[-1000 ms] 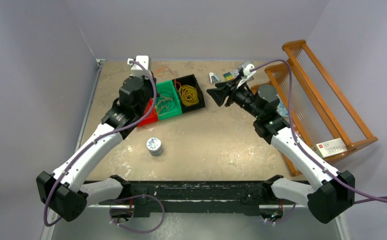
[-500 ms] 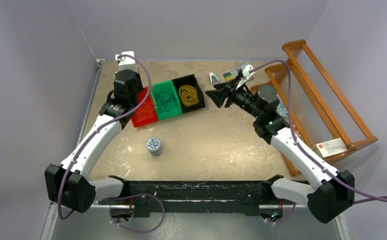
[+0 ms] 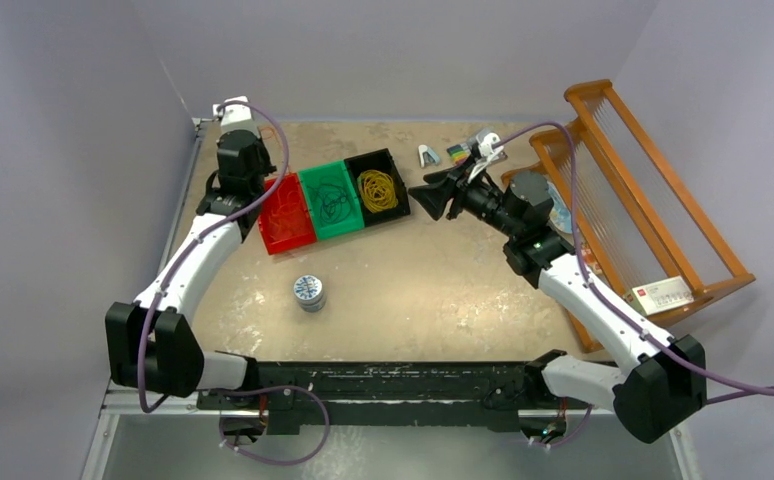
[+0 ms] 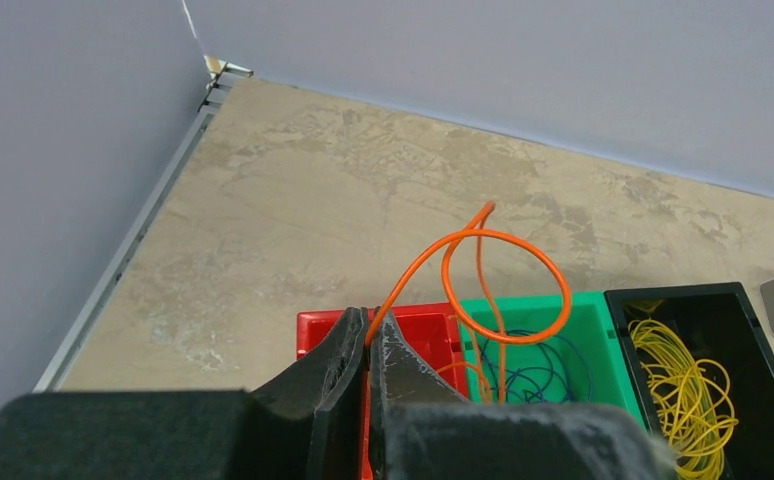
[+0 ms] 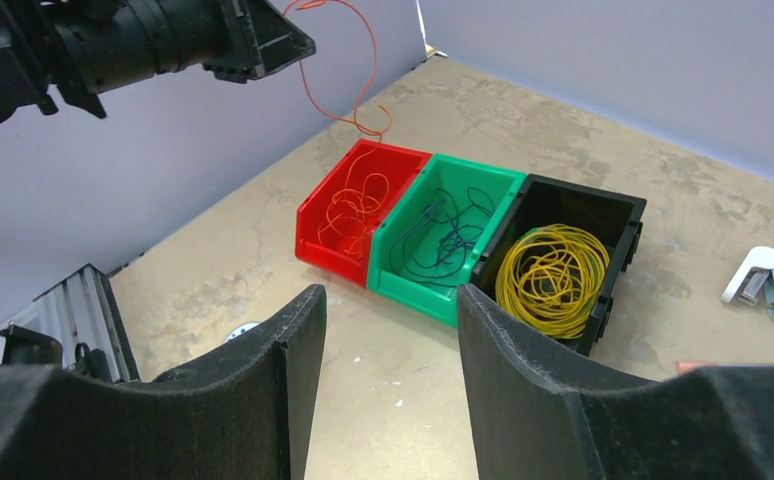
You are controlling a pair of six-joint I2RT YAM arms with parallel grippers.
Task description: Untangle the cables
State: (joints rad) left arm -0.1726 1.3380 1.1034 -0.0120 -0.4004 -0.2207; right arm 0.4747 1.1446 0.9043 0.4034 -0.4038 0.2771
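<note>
The left gripper (image 4: 368,335) is clenched on the orange cable (image 4: 568,295), which loops ahead of its tips and trails into the red bin (image 4: 418,322) just below. The right gripper (image 5: 388,292) stands parted and empty. Ahead of it, apart, dark cable (image 5: 446,240) lies in the green bin (image 5: 483,180) and yellow cable (image 5: 551,272) in the black bin (image 5: 583,195).

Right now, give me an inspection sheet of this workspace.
Surface: mottled beige tabletop, lightly scuffed.
Job's things: thin orange wire held above red plastic bin, more inside; dark wire in green plastic bin; yellow wire coil in black plastic bin.
Clutter: small round tin; white stapler; marker pack; wooden rack at right.
Grippers: left gripper shut on orange wire; right gripper open, empty.
Cables: lilac cords along both arms.
Surroundings: plain lilac-grey walls.
</note>
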